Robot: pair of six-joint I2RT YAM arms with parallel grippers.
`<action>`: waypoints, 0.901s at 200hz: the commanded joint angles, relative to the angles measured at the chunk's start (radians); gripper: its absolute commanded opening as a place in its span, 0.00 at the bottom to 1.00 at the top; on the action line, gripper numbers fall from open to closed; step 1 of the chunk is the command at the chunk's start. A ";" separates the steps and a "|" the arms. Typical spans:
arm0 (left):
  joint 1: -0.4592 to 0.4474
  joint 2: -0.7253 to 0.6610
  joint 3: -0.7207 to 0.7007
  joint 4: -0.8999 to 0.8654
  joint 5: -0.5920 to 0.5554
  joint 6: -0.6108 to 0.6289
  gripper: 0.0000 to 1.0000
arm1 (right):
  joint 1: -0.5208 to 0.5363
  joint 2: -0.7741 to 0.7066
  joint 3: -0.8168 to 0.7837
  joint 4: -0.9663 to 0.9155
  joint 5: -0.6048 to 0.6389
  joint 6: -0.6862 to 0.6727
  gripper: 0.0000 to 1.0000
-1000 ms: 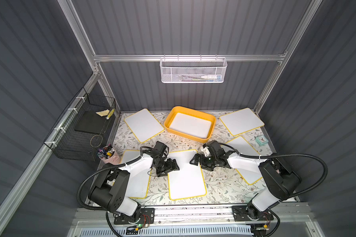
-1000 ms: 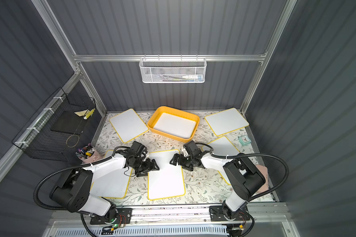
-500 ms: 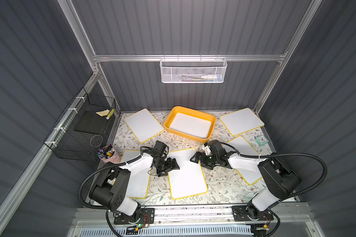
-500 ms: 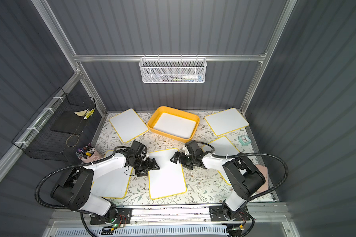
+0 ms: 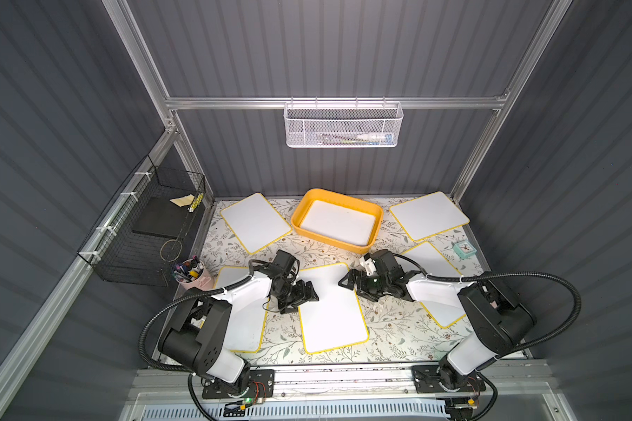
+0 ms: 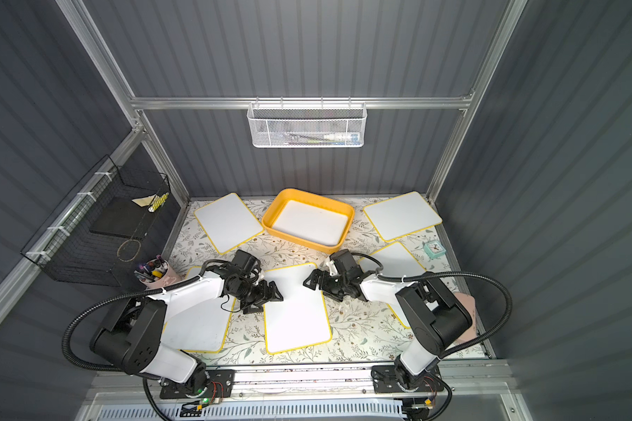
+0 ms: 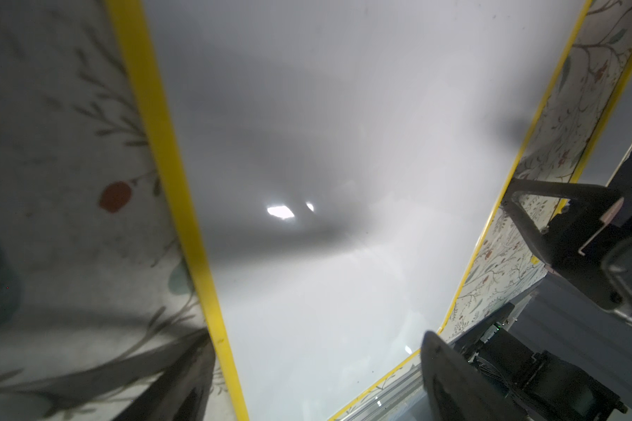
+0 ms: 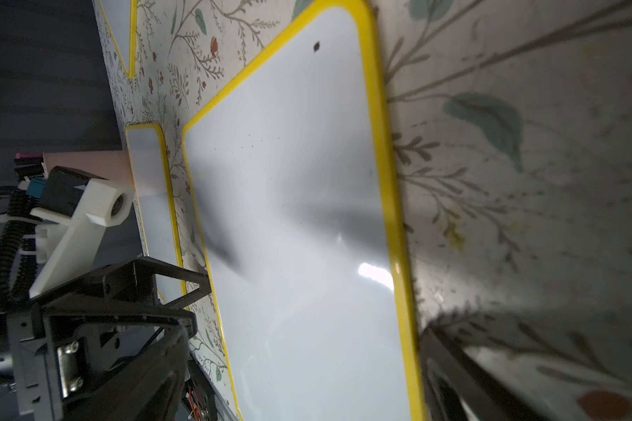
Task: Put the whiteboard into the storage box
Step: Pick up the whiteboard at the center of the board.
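Observation:
A white, yellow-rimmed whiteboard (image 5: 331, 308) (image 6: 296, 308) lies flat on the floral table between both arms. My left gripper (image 5: 303, 295) (image 7: 314, 342) stands open at its left long edge, one finger over the mat and one over the board (image 7: 325, 218). Open too, my right gripper (image 5: 351, 282) (image 8: 303, 335) straddles the right long edge of the board (image 8: 300, 218). Neither holds anything. Behind them at the back centre stands the yellow storage box (image 5: 300, 215) (image 6: 270, 215), with a white board lying in it.
More whiteboards lie at back left (image 5: 254, 222), back right (image 5: 429, 215), under the right arm (image 5: 429, 255) and under the left arm (image 5: 241, 328). A pink pen cup (image 5: 190, 273), teal clock (image 5: 464, 249), black wire basket (image 5: 150, 226) and white mesh basket (image 5: 343, 125) ring the area.
Hardly anything differs: the left gripper is still over the board's left edge, and the board and the right arm look the same.

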 commanded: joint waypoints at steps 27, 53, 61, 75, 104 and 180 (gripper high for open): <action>-0.043 0.068 -0.132 0.325 0.057 -0.041 0.90 | 0.060 0.039 -0.030 0.039 -0.280 0.062 0.97; -0.043 0.021 -0.184 0.507 0.119 -0.127 0.90 | 0.058 0.079 -0.027 0.012 -0.271 0.047 0.97; -0.043 0.003 -0.202 0.563 0.125 -0.148 0.89 | 0.058 0.086 -0.034 0.027 -0.274 0.053 0.97; -0.043 -0.027 -0.226 0.629 0.127 -0.159 0.89 | 0.058 0.097 -0.047 0.042 -0.266 0.052 0.97; -0.040 -0.067 -0.252 0.676 0.098 -0.139 0.89 | 0.057 0.137 -0.047 0.047 -0.271 0.049 0.97; -0.038 -0.128 -0.279 0.818 0.123 -0.202 0.83 | 0.057 0.174 -0.035 0.032 -0.267 0.026 0.97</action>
